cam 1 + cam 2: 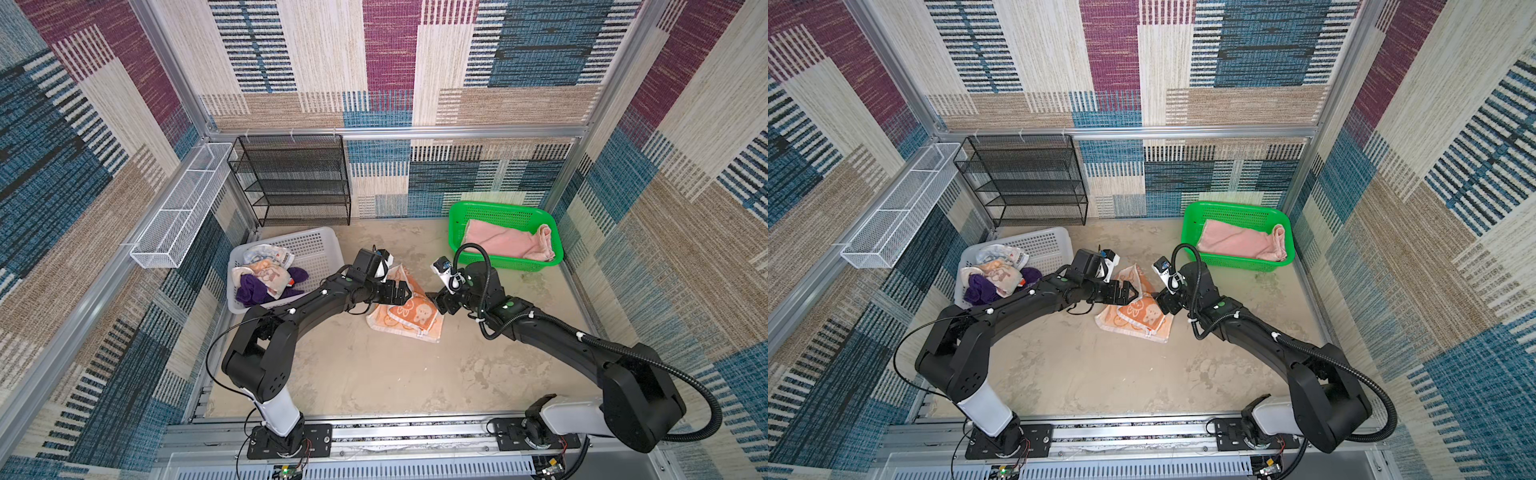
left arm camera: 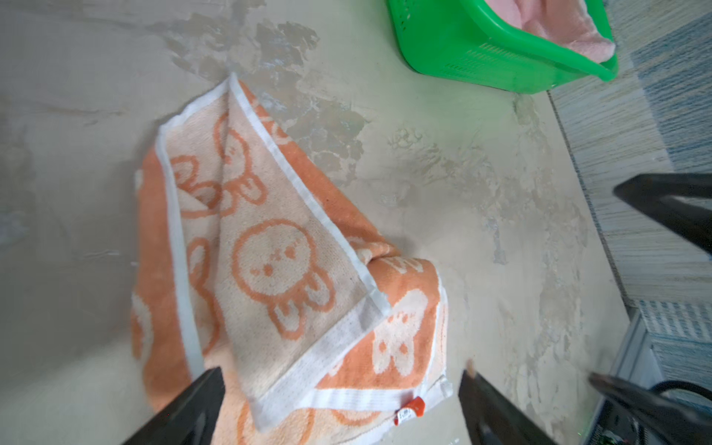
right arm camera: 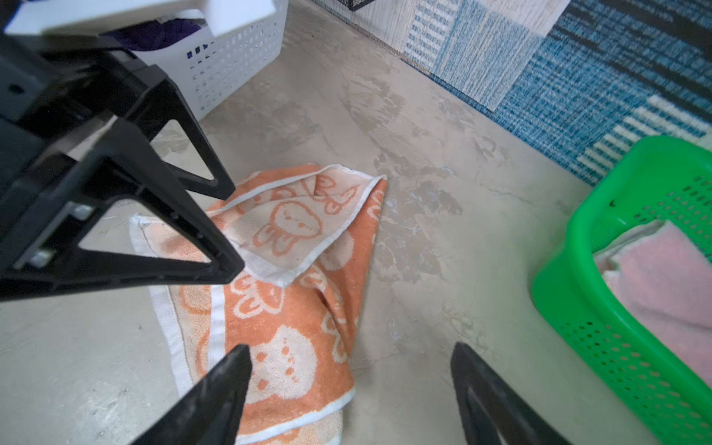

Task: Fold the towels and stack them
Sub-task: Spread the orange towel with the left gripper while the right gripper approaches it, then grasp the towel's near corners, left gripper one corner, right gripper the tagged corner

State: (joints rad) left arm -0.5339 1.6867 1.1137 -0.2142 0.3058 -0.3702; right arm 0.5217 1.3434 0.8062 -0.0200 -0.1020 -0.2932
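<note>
Rumpled orange towel (image 2: pixel 277 269) (bunny print) near green basket (image 2: pixel 462 46)

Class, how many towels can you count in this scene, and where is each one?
4. Orange towel on the table; pink towel in the green basket; purple towel and whitish lettered towel in the white basket. Others may be hidden underneath.

My left arm (image 1: pixel 307 309) and right arm (image 1: pixel 552 328) were matte black, with white base links (image 1: pixel 282 411), green joint dots (image 1: pixel 350 281) and a ribbed cable (image 1: pixel 718 409).

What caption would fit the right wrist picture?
The left hand and right hand, both open, over a loosely folded orange towel, green basket nearby.
</note>
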